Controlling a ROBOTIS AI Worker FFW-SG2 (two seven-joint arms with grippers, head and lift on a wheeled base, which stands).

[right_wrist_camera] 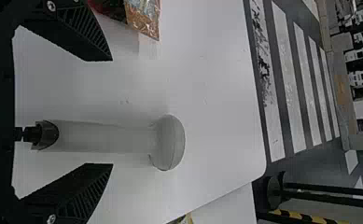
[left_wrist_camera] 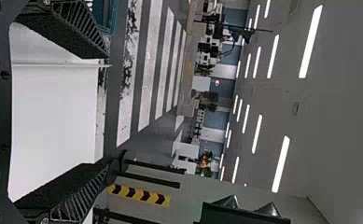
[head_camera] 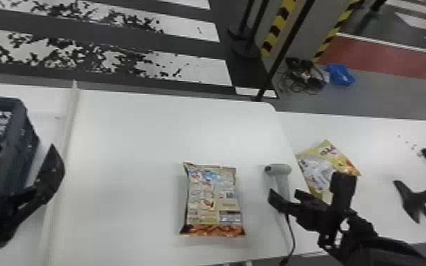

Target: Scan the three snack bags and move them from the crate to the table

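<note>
Right gripper (right_wrist_camera: 112, 112) and left gripper (left_wrist_camera: 108, 110) gape empty, yellow snack bag (head_camera: 339, 159) looks finished beyond the scanner (right_wrist_camera: 167, 142), tan snack bag (head_camera: 210, 196) on the table (head_camera: 127, 141) likely needs scanning, a third presumably awaits in the crate (head_camera: 21, 134).

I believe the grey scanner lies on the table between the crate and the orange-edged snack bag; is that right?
Not quite: the grey scanner does lie on the table, but to the right of the orange-edged snack bag, on the side away from the crate, as the head view shows.
</note>
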